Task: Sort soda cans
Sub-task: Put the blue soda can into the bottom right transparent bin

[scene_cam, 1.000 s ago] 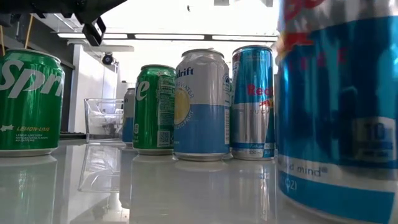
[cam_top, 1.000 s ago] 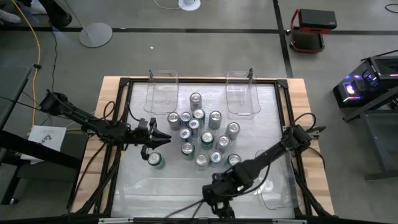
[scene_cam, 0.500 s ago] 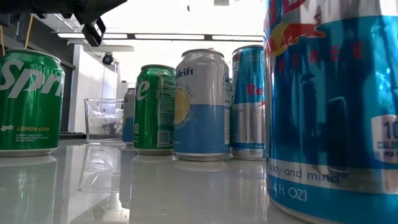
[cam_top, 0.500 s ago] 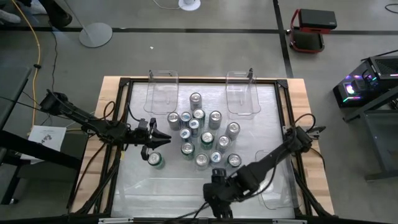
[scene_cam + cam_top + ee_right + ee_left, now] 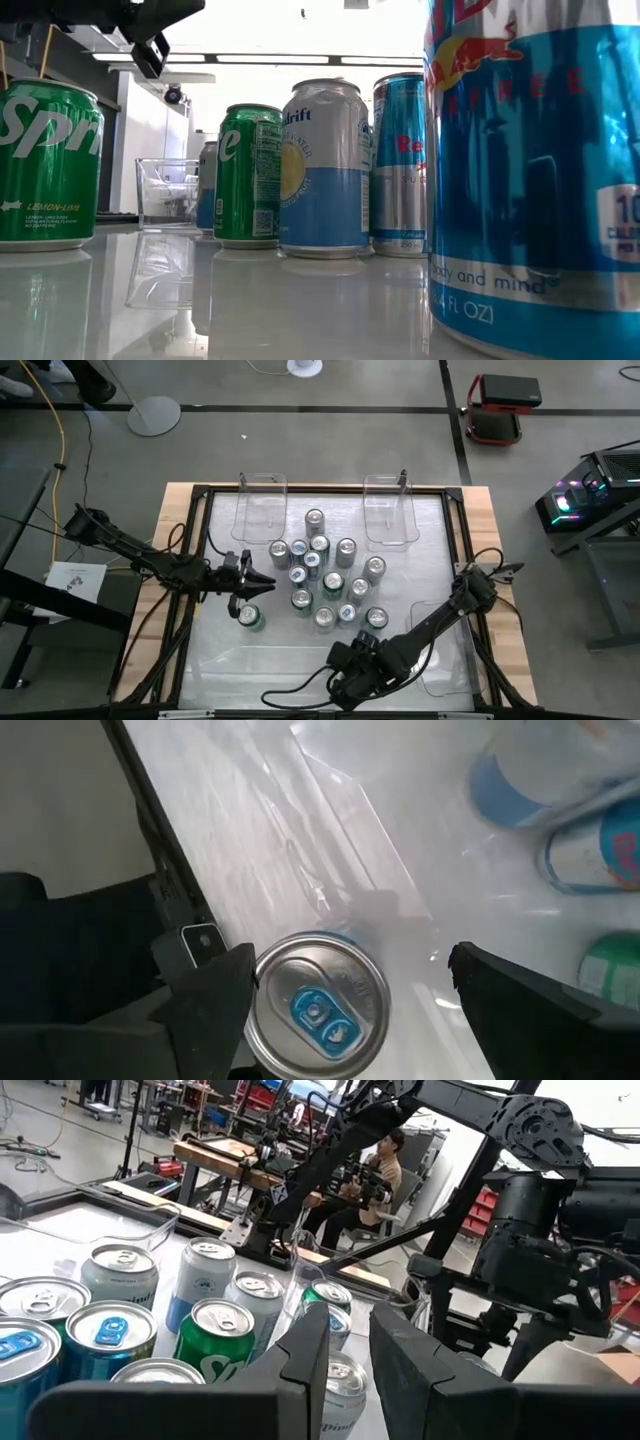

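Several soda cans (image 5: 320, 580) stand upright in a cluster at mid-table. A green can (image 5: 250, 617) stands apart at the left and also shows in the low view (image 5: 45, 165). A blue can (image 5: 318, 1005) stands upright near the table's front edge, close to the low camera (image 5: 530, 170). My right gripper (image 5: 346, 672) is above it, open, with a finger on either side (image 5: 352, 978). My left gripper (image 5: 268, 583) hovers just left of the cluster, above the green can. Its fingers are almost together and hold nothing (image 5: 348, 1340). My right gripper comes at the blue can from above, pointing down. One finger (image 5: 215, 995) stands right against the can's top rim (image 5: 262, 990); I cannot tell whether it touches. The other finger (image 5: 520, 1010) stands clear of the can.
Two clear bins (image 5: 262, 505) (image 5: 390, 510) stand at the table's far edge, and a third (image 5: 440, 650) stands at the near right. A black frame (image 5: 190, 560) runs around the white work surface. People sit at benches beyond the table (image 5: 375, 1175).
My right gripper has gone away from the table's near edge and a little left. In the low view the blue can has come closer to the camera and shifted left, then kept still over the last half second.
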Controlling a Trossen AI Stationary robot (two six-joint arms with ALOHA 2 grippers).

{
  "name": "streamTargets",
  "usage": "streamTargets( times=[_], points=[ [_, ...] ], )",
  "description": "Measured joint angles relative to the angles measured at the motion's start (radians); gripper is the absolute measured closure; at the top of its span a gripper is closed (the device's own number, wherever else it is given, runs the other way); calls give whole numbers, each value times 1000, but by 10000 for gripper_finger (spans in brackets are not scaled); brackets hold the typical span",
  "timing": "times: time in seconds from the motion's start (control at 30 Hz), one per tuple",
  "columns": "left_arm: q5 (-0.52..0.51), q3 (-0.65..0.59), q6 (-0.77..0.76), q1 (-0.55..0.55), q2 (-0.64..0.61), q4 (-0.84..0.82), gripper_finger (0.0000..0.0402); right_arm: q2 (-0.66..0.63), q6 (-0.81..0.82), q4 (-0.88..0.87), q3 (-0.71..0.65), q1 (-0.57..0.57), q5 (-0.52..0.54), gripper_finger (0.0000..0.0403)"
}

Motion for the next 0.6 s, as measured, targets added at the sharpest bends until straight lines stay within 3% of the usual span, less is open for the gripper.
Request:
streamTargets(
  times=[0.6],
  points=[
    [-5,0,-8,0,0,-17,337,38,4,-18,5,-1,-58,77]
  ],
)
